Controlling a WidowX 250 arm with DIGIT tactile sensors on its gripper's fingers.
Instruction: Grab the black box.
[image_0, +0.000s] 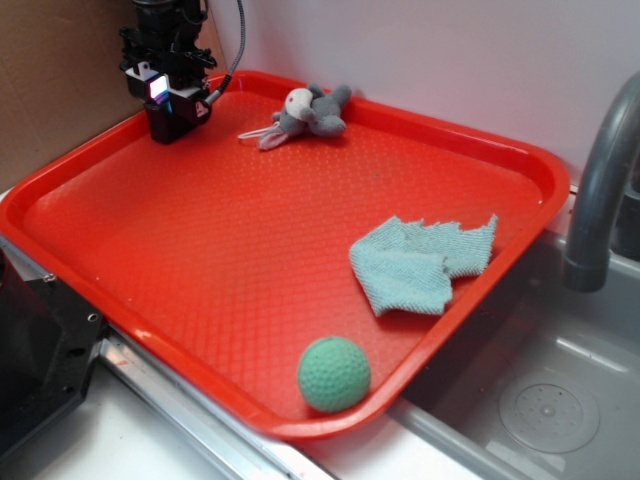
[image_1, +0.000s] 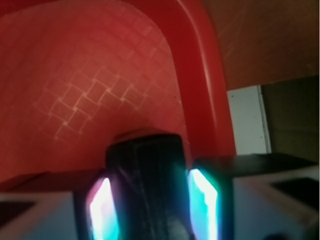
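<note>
Wrist view: gripper (image_1: 150, 200) clenched on black box (image_1: 145, 170), lower part cut off, tray (image_1: 200, 75) corner behind.

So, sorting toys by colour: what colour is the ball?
Green ball, clearest in the exterior view.
</note>
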